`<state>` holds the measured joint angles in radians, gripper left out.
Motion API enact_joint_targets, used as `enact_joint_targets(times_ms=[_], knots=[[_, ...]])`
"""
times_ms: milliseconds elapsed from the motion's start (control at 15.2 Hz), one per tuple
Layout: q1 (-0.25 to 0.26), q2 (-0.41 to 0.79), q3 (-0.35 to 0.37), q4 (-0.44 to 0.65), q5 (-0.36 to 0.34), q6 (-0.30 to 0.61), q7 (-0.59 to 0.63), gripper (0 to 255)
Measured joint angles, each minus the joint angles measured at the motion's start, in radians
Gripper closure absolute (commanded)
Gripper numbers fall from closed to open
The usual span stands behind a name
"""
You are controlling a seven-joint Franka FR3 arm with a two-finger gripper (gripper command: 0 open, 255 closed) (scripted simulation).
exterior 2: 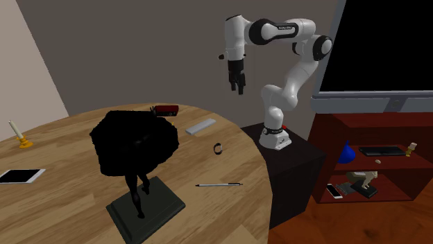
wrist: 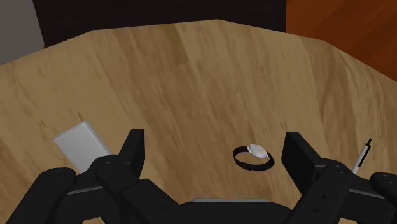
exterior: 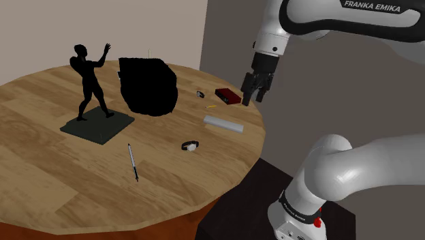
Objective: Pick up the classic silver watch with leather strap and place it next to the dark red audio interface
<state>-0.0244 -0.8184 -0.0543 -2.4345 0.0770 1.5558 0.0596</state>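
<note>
**Shoulder view.** A round table (exterior: pixel 61 184) of pale wood with streaked grain is seen, its rim a darker reddish brown. Plain beige and grey walls are set behind it. The watch (exterior: pixel 190 145) is laid on the wood near the rim on the stand's side, between a slim pen (exterior: pixel 133 162) and a flat grey bar (exterior: pixel 223 123), apart from both. The audio interface (exterior: pixel 227 96), a small dark red box, is placed beyond the bar, well apart from the watch. A black figurine (exterior: pixel 88 78) is posed on a dark square slab (exterior: pixel 97 126), beside a shapeless black mass (exterior: pixel 146 85). The gripper (exterior: pixel 249 97) is held in the air over the table's rim, high above the bar and the watch.

**Second exterior view.** The arm is mounted on a dark box stand (exterior 2: pixel 291 173) just beside the table. The watch is seen as a small dark loop between bar and pen. A candle (exterior 2: pixel 21 135) and a white-edged tablet (exterior 2: pixel 21 176) are laid at this view's left. A red-brown shelf (exterior 2: pixel 388 166) under a black screen (exterior 2: pixel 381 48) is stood at the right, on a reddish floor (exterior 2: pixel 333 222).

**Wrist view.** The fingers (wrist: pixel 132 153) are spread wide, and nothing is gripped. The watch is seen on the wood beyond them, with a pale silvery face and a dark strap curled into a ring.
</note>
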Motion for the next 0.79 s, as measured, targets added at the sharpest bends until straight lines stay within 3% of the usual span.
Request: enact_joint_targets(times_ms=[264, 792], knots=[[0.035, 0.039, 0.002, -0.026, -0.013, 0.078, -0.073, 0], [0.165, 0.228, 0.023, -0.082, -0.051, 0.385, -0.332, 0]])
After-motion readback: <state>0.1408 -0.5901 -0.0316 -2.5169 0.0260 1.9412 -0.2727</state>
